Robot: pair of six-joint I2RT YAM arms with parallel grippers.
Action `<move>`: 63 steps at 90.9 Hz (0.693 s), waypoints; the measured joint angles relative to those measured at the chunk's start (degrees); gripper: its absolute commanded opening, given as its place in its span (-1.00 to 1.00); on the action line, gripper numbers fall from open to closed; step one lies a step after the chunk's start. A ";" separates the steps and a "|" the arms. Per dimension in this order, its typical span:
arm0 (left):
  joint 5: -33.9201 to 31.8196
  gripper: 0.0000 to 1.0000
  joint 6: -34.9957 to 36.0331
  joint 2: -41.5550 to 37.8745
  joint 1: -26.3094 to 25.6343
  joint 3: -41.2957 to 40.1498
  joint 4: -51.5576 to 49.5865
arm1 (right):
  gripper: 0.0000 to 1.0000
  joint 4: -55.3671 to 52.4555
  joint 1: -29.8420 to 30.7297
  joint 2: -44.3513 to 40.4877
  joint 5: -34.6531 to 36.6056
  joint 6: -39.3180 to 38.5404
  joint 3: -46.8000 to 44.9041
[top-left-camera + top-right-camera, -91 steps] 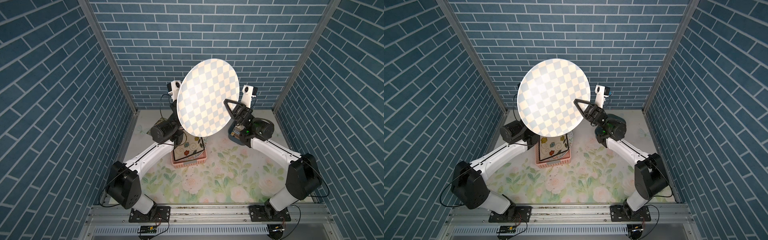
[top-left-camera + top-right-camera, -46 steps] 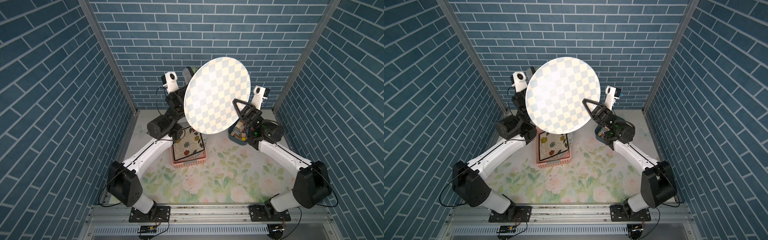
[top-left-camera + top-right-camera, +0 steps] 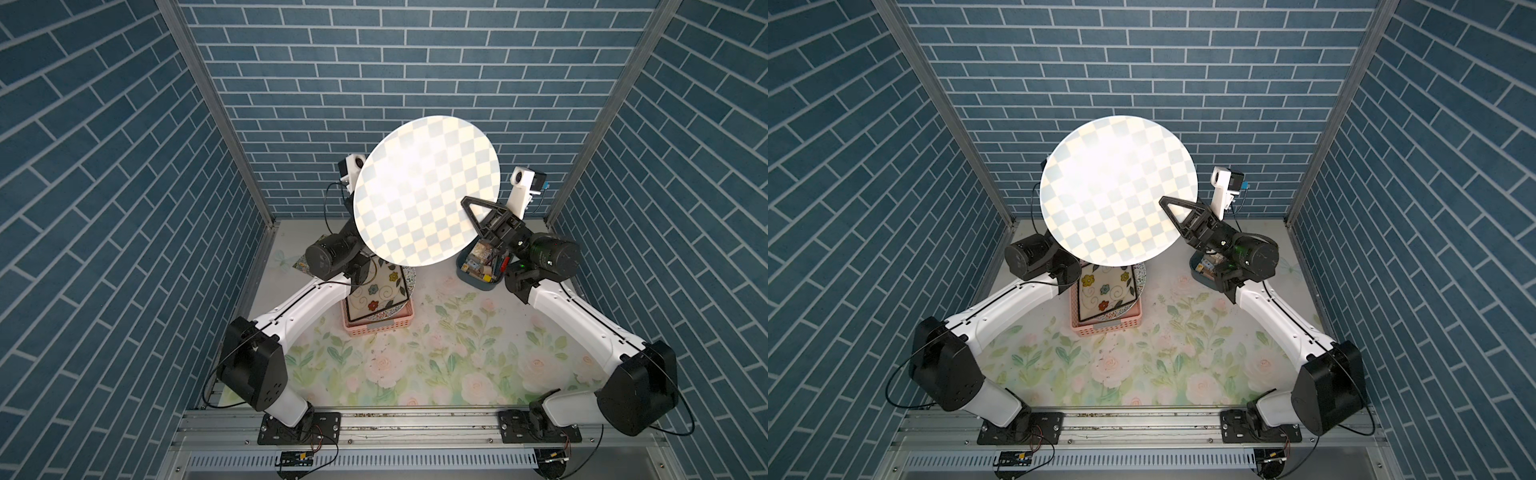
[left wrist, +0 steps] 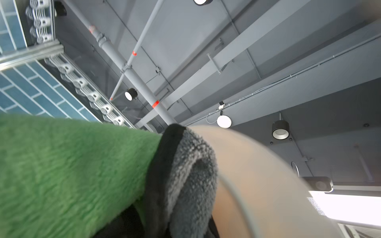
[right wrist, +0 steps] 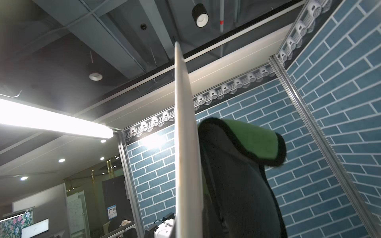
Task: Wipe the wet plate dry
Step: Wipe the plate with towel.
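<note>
The right gripper (image 3: 471, 208) had its jaws clamped on the lower right rim of the checkered plate (image 3: 424, 195), which stood raised at centre frame in both top views. The left gripper was hidden behind the plate, its jaws closed and buried in the green cloth (image 4: 72, 175). The plate hid part of the pink basket (image 3: 374, 326).

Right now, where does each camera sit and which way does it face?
Top views: high at the front, looking down on the table; left arm, right arm and right claw on the raised plate show.
Left wrist: on the left arm, facing the ceiling; cloth hides the left claw.
Right wrist: on the right arm, facing up along the plate's edge; no claw in frame.
Shared: both wrist views show plate and cloth.
</note>
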 measured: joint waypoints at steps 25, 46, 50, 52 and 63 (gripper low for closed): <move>1.40 -1.00 7.54 -1.92 -5.38 1.73 -4.11 | -1.00 2.75 8.15 6.12 -3.39 -2.97 7.37; 0.76 -1.00 16.37 -8.24 -7.63 -9.92 -12.83 | -1.00 3.17 0.74 8.11 -3.65 3.08 15.21; 0.50 -1.00 18.99 -11.08 -7.13 -13.35 -15.76 | -1.00 2.80 -1.55 7.08 -2.45 4.35 13.51; 0.46 -1.00 20.17 -12.44 -6.80 -14.80 -17.51 | -1.00 2.67 -2.58 6.51 -1.55 4.83 12.50; -3.80 -1.00 34.07 -22.45 -5.40 -18.84 -36.13 | -1.00 0.39 -8.94 1.86 5.31 5.68 4.52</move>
